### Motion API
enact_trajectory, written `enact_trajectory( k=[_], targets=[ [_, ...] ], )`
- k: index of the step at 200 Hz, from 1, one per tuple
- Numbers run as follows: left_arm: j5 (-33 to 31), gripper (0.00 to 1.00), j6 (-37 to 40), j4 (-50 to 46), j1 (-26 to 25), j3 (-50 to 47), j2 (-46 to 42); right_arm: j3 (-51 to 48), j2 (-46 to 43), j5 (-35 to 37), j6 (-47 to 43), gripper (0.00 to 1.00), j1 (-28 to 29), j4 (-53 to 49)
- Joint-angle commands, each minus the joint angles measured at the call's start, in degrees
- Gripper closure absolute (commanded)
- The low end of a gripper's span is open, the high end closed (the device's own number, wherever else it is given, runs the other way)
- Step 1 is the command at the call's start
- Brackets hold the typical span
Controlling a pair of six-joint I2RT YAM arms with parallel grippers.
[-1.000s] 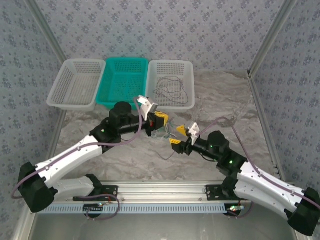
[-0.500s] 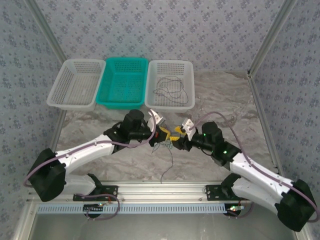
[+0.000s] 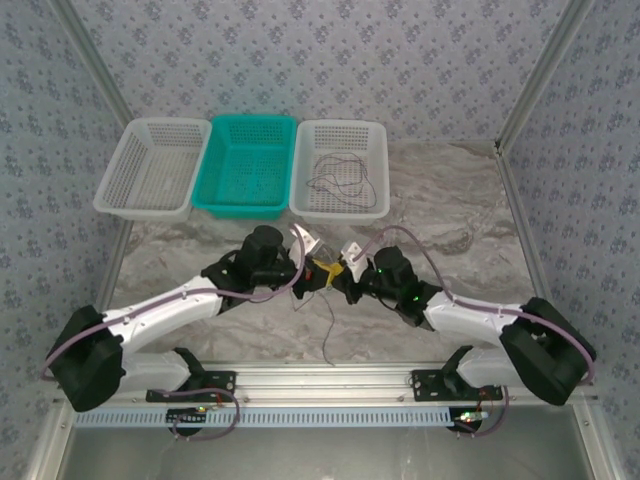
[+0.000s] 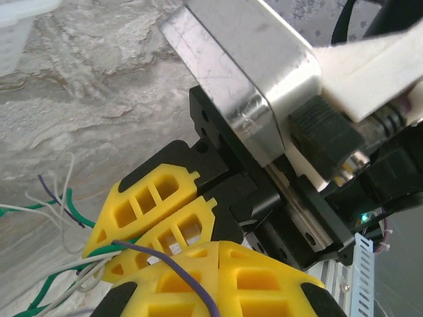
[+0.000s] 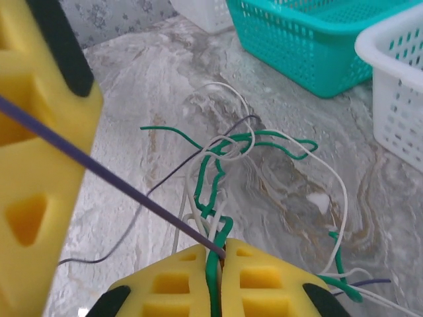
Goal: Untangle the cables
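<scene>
Basically, grey marbled surface carries it all. Left yellow-fingered claw & right yellow-fingered claw sit tip to tip mid-surface, each pressed together, pinching thin green, white and purple cables. Loose loops spill just beside them.

I've got both arms stretched in low from the near edge, forearms angled toward each other and meeting mid-table. The left gripper and right gripper sit tip to tip, each with jaws pressed together on the cables.
</scene>
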Motion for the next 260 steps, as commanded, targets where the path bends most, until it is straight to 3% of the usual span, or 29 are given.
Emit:
enact_trajectory(
  k=[1,60,88,121,159,175,191,209,219,235,260],
  targets=[
    [0.3,1.00,-1.3,5.4,1.6,4.0,-10.3,-1.2,4.6,8.7,2.2,1.00,0.7,-3.0],
    [-9.8,1.00,-3.6,-6.1,8.4,12.1,-22.7,-3.2,10.7,14.2,8.9,1.00,4.2,-4.8],
    [-15.9,1.00,-6.3,-14.0,15.4,14.2,-26.3,-4.3,12.1,14.5,9.6,1.00,5.9,-4.0],
    [-15.3,1.00,-9.5,-18.6,25.5,13.2,-28.8,-6.2,11.8,15.4,9.9,0.98,7.9,-3.1],
    [-12.6,1.00,-12.1,-16.9,31.5,9.5,-30.1,-8.5,10.7,18.1,10.0,0.97,9.6,-3.8],
    [-9.1,1.00,-12.0,-14.5,31.7,7.8,-29.3,-9.0,10.3,17.6,8.9,0.94,10.7,-4.3],
    [-0.8,1.00,-11.4,-9.0,31.3,5.1,-27.5,-8.3,10.5,15.8,6.5,0.89,12.7,-5.2],
    [7.0,1.00,-9.3,-4.6,27.7,1.6,-23.9,-6.3,10.2,12.4,4.5,0.80,14.2,-7.5],
    [5.8,1.00,-5.8,-6.7,23.7,0.4,-21.9,-5.8,9.2,11.5,4.6,0.75,14.5,-7.3],
    [-1.9,1.00,-1.7,-10.2,17.4,-3.0,-19.5,-5.4,6.6,11.8,4.9,0.72,14.6,-7.7],
    [-6.4,1.00,-6.6,-6.5,15.3,-9.9,-18.3,-5.3,-0.1,14.3,4.6,0.70,14.5,-11.5]
  ],
)
